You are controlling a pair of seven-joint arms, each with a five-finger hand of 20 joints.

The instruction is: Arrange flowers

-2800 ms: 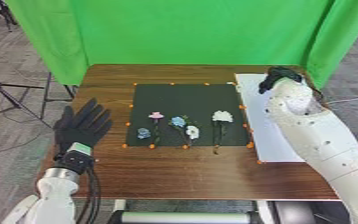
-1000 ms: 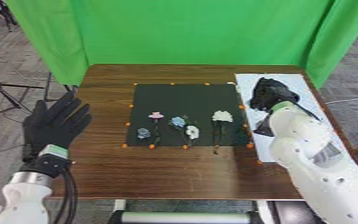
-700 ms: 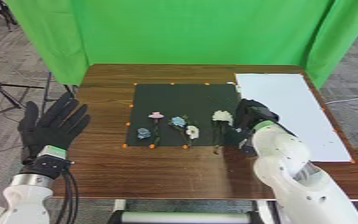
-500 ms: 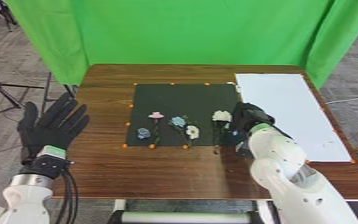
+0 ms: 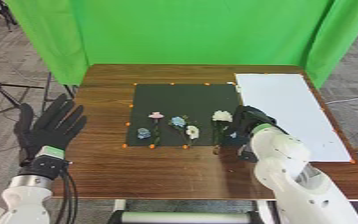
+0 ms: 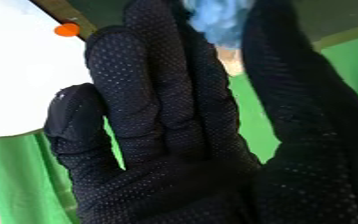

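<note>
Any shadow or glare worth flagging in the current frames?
Head view: a soft shadow darkens the wooden table near the right arm, while the white sheet is very bright. Right wrist view: the sheet is washed out to plain white; the right hand is dark, though its dotted texture remains visible.
</note>
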